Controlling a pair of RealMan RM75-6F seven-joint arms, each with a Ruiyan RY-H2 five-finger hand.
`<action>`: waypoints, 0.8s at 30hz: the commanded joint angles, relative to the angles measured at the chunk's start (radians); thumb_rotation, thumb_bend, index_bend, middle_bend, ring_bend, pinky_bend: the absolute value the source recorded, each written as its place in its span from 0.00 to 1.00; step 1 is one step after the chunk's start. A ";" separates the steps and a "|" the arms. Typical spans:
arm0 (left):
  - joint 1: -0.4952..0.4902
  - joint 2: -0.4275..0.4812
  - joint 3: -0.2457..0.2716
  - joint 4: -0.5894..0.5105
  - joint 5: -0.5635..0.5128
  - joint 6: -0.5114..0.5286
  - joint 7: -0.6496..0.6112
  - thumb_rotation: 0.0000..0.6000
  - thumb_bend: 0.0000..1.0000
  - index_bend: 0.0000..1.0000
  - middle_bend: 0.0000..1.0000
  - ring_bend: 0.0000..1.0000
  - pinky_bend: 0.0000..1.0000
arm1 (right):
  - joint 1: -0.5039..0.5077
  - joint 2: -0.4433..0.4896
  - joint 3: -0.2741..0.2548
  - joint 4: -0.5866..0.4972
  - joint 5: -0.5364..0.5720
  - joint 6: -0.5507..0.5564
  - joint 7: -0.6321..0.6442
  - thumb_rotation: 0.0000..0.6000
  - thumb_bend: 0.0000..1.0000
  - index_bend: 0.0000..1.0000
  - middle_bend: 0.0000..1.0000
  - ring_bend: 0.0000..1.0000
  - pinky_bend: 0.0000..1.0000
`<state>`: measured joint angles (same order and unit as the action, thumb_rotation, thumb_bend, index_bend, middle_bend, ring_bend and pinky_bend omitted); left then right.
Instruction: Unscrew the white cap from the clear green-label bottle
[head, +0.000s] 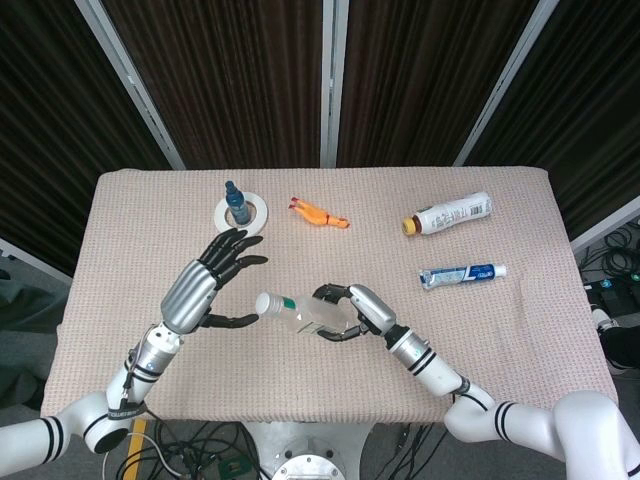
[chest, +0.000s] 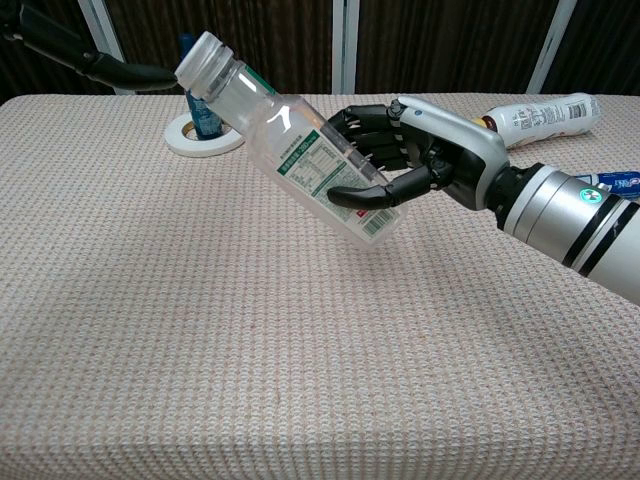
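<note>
My right hand (head: 352, 310) (chest: 420, 160) grips the clear green-label bottle (head: 303, 313) (chest: 300, 150) around its lower body and holds it tilted above the table, cap end pointing left. The white cap (head: 266, 303) (chest: 201, 62) is on the bottle's neck. My left hand (head: 205, 285) is open with fingers spread, just left of the cap; its thumb tip reaches close to the cap, and I cannot tell if it touches. In the chest view only the left hand's dark fingertips (chest: 110, 68) show at the top left.
A small blue bottle (head: 235, 203) stands inside a white tape ring (head: 240, 215) at the back left. An orange toy (head: 318, 215), a lying white bottle (head: 448, 214) and a toothpaste tube (head: 462, 274) lie further back and right on the beige cloth table (head: 300, 380).
</note>
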<state>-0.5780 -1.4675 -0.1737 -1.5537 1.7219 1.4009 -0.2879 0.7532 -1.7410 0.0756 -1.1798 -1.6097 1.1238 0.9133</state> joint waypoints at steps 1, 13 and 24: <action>-0.004 -0.003 0.001 0.000 0.000 0.003 0.000 1.00 0.08 0.21 0.08 0.00 0.00 | 0.002 0.000 0.000 -0.001 0.001 -0.001 0.001 1.00 0.41 0.73 0.57 0.46 0.58; -0.004 0.010 0.017 -0.019 0.008 0.031 0.012 1.00 0.08 0.21 0.08 0.00 0.00 | 0.011 0.000 0.001 0.001 0.006 -0.008 0.007 1.00 0.41 0.73 0.57 0.46 0.58; 0.007 0.035 0.039 -0.019 -0.005 0.033 0.028 1.00 0.08 0.21 0.08 0.00 0.00 | 0.010 0.009 -0.001 -0.009 0.007 -0.002 0.007 1.00 0.41 0.73 0.57 0.46 0.58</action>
<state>-0.5706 -1.4327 -0.1349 -1.5728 1.7173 1.4341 -0.2609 0.7626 -1.7319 0.0749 -1.1889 -1.6027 1.1221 0.9207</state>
